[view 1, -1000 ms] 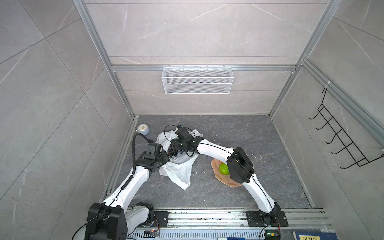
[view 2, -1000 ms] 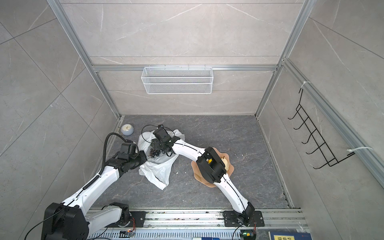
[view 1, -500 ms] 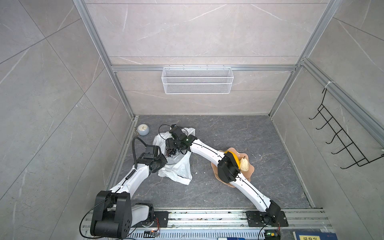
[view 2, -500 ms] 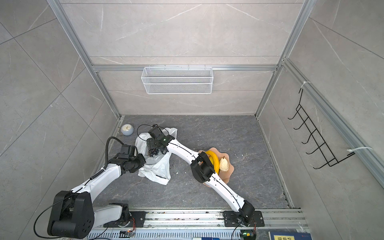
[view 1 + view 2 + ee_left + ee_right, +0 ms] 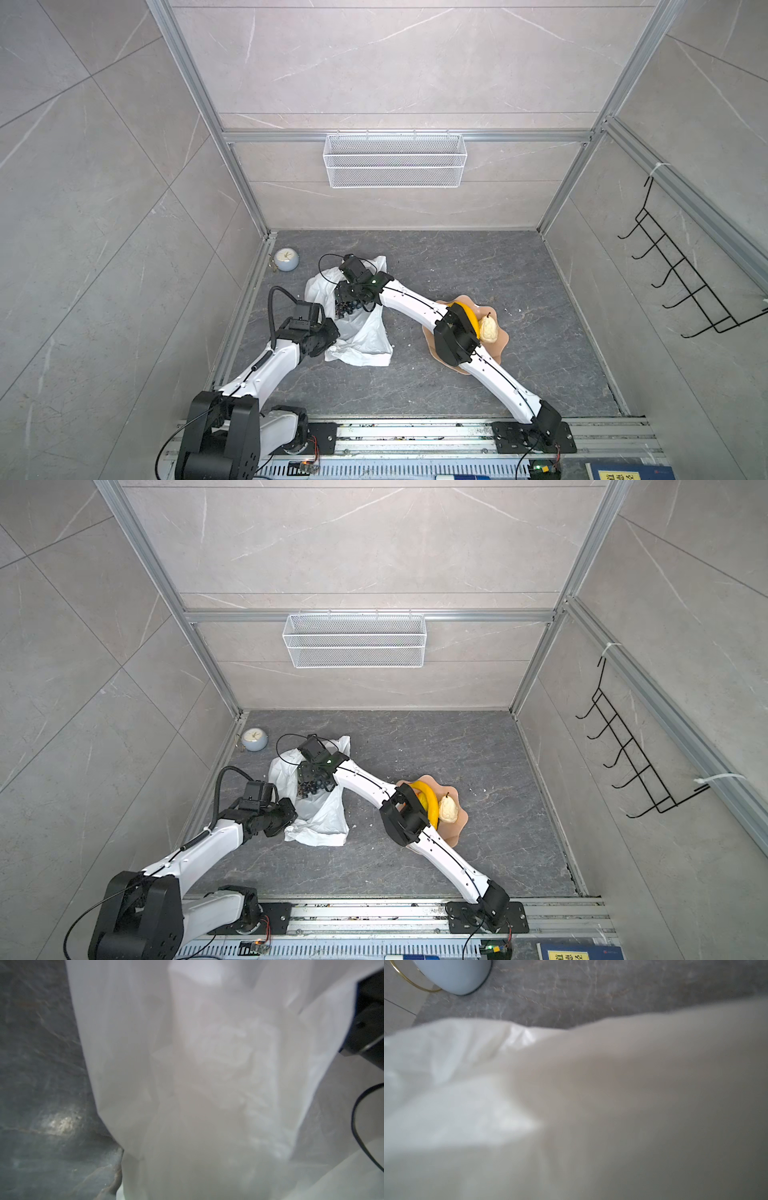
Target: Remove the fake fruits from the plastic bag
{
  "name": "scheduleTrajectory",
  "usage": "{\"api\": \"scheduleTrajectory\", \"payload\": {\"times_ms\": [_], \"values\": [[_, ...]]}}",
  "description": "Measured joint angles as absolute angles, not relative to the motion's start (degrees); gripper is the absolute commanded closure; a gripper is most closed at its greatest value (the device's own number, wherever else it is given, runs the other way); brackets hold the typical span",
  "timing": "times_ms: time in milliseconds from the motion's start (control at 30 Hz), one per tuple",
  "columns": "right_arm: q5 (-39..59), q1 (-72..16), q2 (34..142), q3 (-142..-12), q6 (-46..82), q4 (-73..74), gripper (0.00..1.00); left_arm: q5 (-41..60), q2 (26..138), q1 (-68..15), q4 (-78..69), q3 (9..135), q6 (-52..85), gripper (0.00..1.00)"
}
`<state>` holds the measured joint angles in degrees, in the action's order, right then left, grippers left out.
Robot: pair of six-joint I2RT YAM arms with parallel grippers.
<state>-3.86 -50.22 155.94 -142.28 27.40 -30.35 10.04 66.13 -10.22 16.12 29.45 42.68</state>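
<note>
grey marbled floor, one bag, a bunch at its mouth

grey marbled floor [image 5: 457, 270] carries a white plastic bag [image 5: 365, 340] left of centre and a pink scalloped plate [image 5: 498, 347] well apart to the right, where a banana [image 5: 467, 313] and a cream pear [image 5: 488, 330] already lie. a black grape bunch [image 5: 311, 786] sits at the bag's mouth, right under the right gripper [image 5: 347, 297]; any other fruit inside is hidden.

risk first: the thin film may ride up with the grapes if a jaw catches plastic along with the bunch, and the bunch could slip off and drop back in. the left gripper [image 5: 289, 812] is closed and seems to pinch the bag's near edge; should that pinch slide, the whole bag would lift.

the right arm reaches across the middle, elbow over the plate, wrist bent down into the mouth. whether its jaws grasp the grapes cannot be told; both wrist views show mostly blurred film. the left arm lies low, forearm stretched toward the bag.
</note>
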Motion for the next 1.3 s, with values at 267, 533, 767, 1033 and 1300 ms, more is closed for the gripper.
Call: {"api": "scheduleTrajectory", "payload": {"times_ms": [267,533,767,1033,1300], "values": [[-2.79,-50.22,132.92,-103.55,28.86,-19.18,0.20,9.56,58.92,-10.63,18.55,26.92,44.18,1.00],[-2.87,-50.57,127.72,-96.33,29.98,-13.78,0.12,9.47,60.05,-10.63,18.48,27.18,44.18,1.00],[-6.20,-50.87,130.32,-102.39,29.76,-13.93,0.10,10.68,62.50,-10.63,18.41,28.56,43.92,1.00],[-9.98,-50.89,137.58,-112.88,29.63,-18.06,0.09,11.60,63.37,-10.63,18.37,29.45,43.16,1.00],[-11.62,-50.98,143.06,-119.72,28.64,-22.55,0.15,12.16,63.37,-10.63,18.37,29.45,42.98,1.00]]}}
